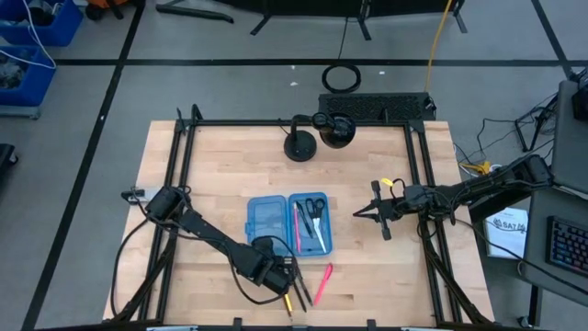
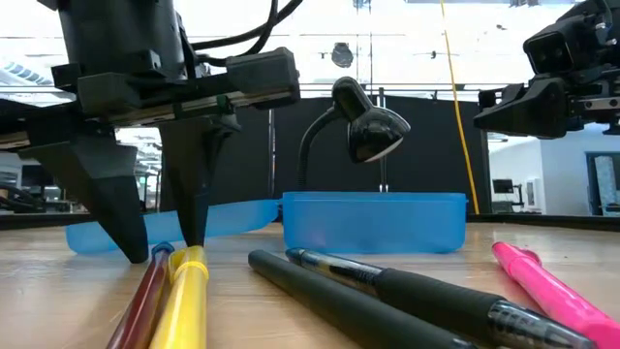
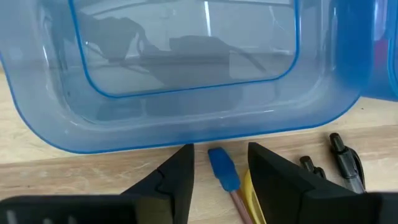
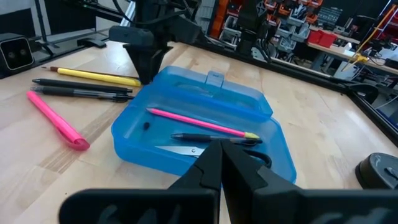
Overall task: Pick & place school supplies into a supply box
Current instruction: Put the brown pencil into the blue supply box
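Two pencils point(image 3: 225, 179) are lying between your left gripper point(image 3: 219, 163) jaws, released; your right gripper point(image 4: 222, 163) jaws are sitting clenched, empty.

No legible text or labels

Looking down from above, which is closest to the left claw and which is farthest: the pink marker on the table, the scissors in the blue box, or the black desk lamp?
From the left gripper:
1. Pink marker, lying on the table just beside it.
2. Scissors, inside the supply box, in its right half.
3. Desk lamp, at the table's far edge.
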### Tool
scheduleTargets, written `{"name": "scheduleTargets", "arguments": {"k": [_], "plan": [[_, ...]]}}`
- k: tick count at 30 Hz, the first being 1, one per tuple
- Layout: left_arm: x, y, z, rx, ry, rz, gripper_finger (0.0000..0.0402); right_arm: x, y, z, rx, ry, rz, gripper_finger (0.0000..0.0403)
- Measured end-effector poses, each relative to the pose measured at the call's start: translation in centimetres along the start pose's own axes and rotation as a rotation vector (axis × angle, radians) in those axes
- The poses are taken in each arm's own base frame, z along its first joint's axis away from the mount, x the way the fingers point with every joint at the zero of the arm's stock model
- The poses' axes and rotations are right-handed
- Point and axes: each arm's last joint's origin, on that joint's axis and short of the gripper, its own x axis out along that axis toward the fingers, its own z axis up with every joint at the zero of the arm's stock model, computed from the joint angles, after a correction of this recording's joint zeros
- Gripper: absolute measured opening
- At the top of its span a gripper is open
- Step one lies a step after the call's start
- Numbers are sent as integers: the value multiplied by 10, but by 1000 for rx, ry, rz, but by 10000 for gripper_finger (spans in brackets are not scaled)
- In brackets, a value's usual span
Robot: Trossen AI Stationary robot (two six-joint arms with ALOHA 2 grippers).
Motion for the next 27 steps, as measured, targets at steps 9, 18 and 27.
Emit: {"name": "scheduleTargets", "arguments": {"k": [9,18,27], "plan": [[4,6,-11,-29,-9,-1,152,0,0,0,9,0,0,0],[3,6,-18,-47,19,-26,152,0,0,0,14,-1,0,0],[3,5,-19,-31,33,-29,151,0,0,1,15,-8,-2,0]]}}
